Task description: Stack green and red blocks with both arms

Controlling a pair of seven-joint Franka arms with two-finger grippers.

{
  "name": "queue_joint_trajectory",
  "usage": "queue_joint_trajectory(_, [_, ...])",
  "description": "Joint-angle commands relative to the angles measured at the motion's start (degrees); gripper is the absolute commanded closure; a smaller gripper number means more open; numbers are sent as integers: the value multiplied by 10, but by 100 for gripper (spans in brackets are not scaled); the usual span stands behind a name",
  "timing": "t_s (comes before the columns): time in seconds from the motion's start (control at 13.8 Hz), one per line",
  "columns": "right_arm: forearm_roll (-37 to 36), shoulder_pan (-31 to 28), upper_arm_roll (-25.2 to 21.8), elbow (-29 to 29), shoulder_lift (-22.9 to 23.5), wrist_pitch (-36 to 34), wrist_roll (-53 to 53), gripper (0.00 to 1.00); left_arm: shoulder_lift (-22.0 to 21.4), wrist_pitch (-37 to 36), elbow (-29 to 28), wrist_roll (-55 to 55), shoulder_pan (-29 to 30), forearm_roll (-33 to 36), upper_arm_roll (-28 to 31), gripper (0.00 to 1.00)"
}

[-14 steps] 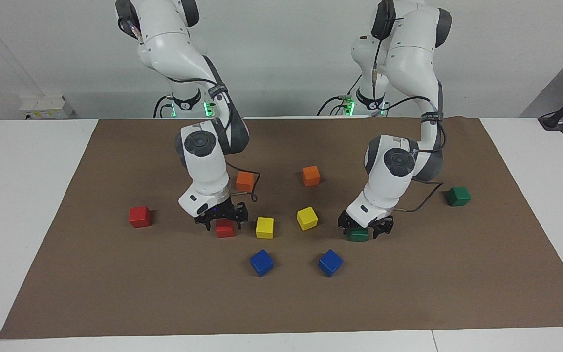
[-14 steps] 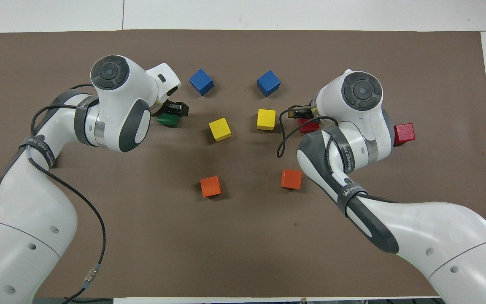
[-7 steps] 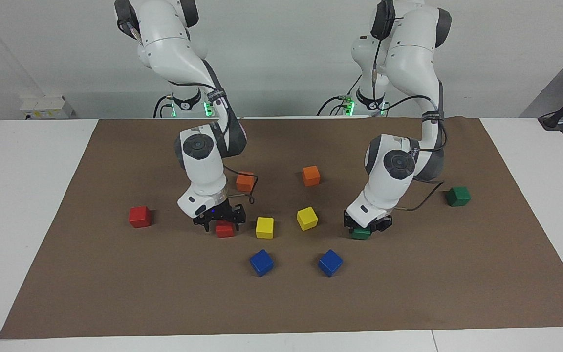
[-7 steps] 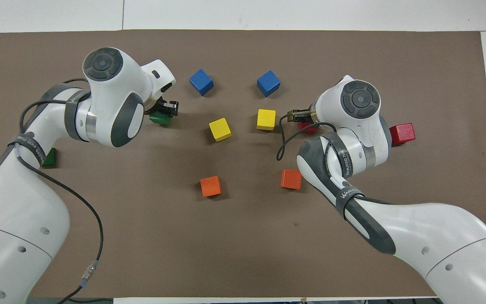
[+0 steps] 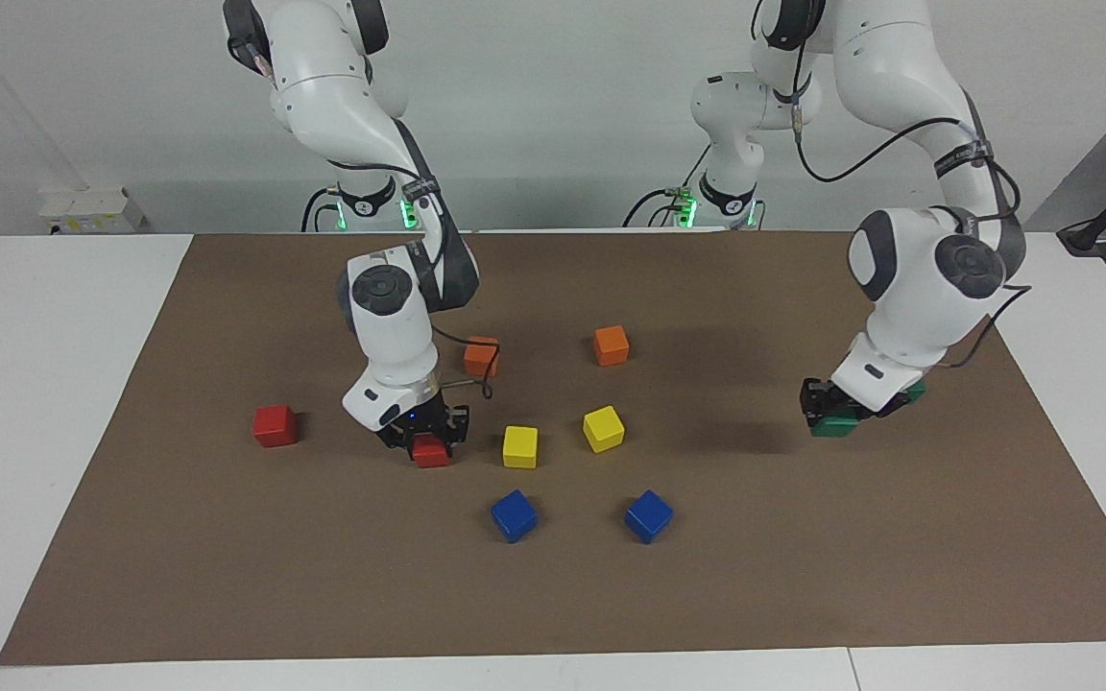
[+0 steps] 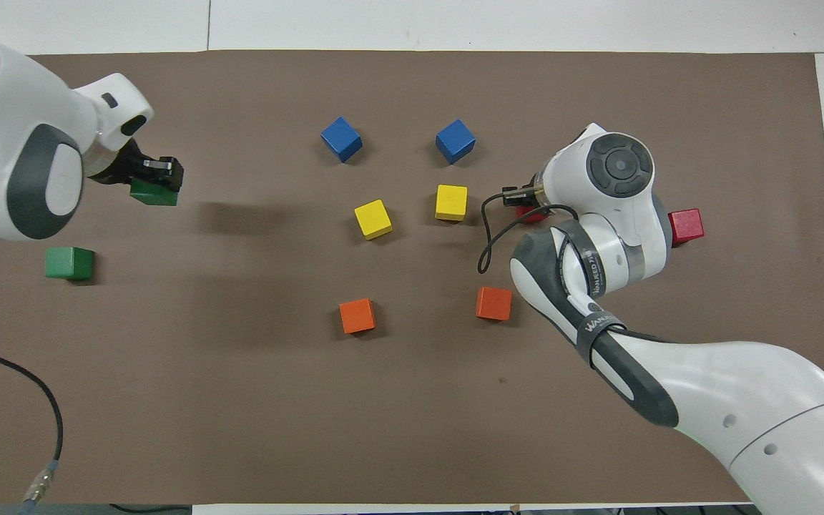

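Note:
My left gripper [image 5: 835, 411] is shut on a dark green block [image 5: 836, 426] and holds it in the air above the mat; both also show in the overhead view, the gripper [image 6: 157, 174] and the block [image 6: 154, 193]. The second green block [image 6: 69, 262] lies on the mat toward the left arm's end, mostly hidden by the gripper in the facing view [image 5: 916, 390]. My right gripper [image 5: 427, 438] is shut on a red block [image 5: 431, 452] low at the mat, mostly hidden in the overhead view [image 6: 525, 212]. The second red block [image 5: 275, 425] [image 6: 685, 226] lies toward the right arm's end.
Two yellow cubes [image 5: 519, 446] [image 5: 603, 428], two blue cubes [image 5: 514, 515] [image 5: 648, 515] and two orange cubes [image 5: 481, 356] [image 5: 611, 345] lie mid-table on the brown mat [image 5: 803, 576].
The left arm lifted the green block and carried it toward the left arm's end, close to the second green block. The right gripper closed on the red block.

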Motion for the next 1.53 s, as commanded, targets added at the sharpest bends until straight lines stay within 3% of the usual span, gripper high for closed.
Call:
queue_joint_trajectory(0.0, [-8, -44, 6, 63, -9, -100, -58, 100, -61, 3, -81, 99, 66, -1, -5, 100])
queue_joint_trajectory(0.15, [-7, -79, 6, 89, -22, -149, -124, 100, -82, 3, -107, 156, 115, -16, -5, 100])
queue_joint_trajectory(0.44, [-1, -155, 6, 53, -50, -156, -220, 100, -108, 12, -147, 218, 168, -29, -4, 100])
queue_joint_trajectory(0.65, [4, -190, 7, 31, -59, -155, -222, 100, -126, 72, -202, 220, 190, -39, -4, 100])
queue_joint_trajectory(0.8, [6, -204, 7, 9, -66, -149, -220, 100, -135, 136, -242, 219, 191, -40, -4, 100])
queue_joint_trajectory(1.45, [21, -207, 6, -66, -102, -104, -203, 100, -143, 217, -293, 216, 196, -61, -3, 100])
